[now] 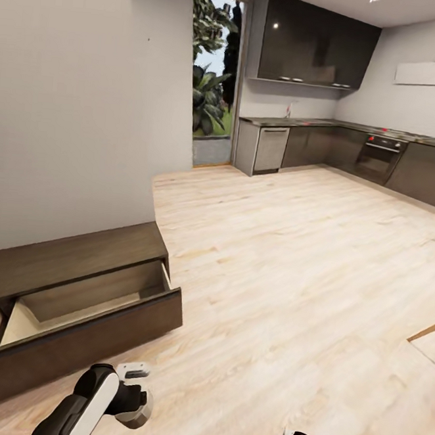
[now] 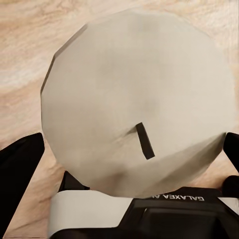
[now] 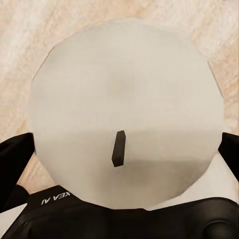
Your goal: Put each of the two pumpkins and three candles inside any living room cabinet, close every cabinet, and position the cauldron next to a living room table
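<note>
Grey-beige candles sit clamped in left gripper (image 2: 132,164) and right gripper (image 3: 127,164).

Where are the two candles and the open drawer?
Left candle (image 2: 134,99), left wrist view: on its flat top.
Right candle (image 3: 127,99), right wrist view: on its flat top.
Drawer (image 1: 99,293), head view: on its pale inside.

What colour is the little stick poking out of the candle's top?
The wick is dark, nearly black, on the pale grey-beige candle. The right wrist view shows it best.

Matt dark wood cabinet (image 1: 75,258), pale wood-grain floor (image 1: 292,264), seemingly waxy candles (image 2: 134,104)
</note>
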You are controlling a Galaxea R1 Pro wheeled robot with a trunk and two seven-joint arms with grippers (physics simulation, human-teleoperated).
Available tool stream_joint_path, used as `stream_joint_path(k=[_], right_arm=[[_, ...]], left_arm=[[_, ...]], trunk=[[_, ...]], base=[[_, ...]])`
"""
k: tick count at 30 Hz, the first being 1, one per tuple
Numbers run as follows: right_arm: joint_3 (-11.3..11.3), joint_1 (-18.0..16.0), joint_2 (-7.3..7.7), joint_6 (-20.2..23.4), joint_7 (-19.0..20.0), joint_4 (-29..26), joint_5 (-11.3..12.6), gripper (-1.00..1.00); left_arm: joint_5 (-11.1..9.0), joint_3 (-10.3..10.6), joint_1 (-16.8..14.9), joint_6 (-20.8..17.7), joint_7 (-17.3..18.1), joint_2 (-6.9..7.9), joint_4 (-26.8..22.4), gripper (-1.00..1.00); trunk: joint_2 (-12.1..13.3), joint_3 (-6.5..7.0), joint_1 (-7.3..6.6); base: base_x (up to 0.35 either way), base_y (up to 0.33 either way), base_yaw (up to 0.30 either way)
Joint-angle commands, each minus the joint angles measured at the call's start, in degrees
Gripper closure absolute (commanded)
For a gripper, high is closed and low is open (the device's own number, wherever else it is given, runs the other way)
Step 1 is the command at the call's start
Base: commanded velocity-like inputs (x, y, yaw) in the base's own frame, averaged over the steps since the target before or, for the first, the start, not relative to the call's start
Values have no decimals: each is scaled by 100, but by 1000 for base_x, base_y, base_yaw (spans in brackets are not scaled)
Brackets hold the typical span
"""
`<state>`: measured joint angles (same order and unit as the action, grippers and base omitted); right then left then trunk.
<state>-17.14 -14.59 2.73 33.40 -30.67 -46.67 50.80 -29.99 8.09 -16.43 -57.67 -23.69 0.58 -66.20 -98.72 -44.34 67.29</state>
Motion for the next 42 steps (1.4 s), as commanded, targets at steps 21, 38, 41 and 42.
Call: stream_joint_path(k=[21, 38, 41, 42], right_arm=[[0, 0, 0, 0, 0, 0, 0, 100], [12, 0, -2, 13, -16, -27, 6, 100], [16, -18, -1, 71, -18, -156, 14, 100], [13, -24, -1, 115, -21, -261, 15, 100]], left_arm=[[-7, -8, 0, 1, -2, -57, 0, 100], [-3, -11, 0, 1, -3, -67, 37, 100], [-6, -37, 0, 1, 3, -57, 56, 100], [-13, -46, 0, 1, 0, -51, 58, 100]], trunk=[[844, 287, -462], [1525, 518, -835], [1646, 561, -901], [1686, 575, -923]], base=[[0, 0, 265], [0, 0, 265], [0, 0, 268], [0, 0, 270]])
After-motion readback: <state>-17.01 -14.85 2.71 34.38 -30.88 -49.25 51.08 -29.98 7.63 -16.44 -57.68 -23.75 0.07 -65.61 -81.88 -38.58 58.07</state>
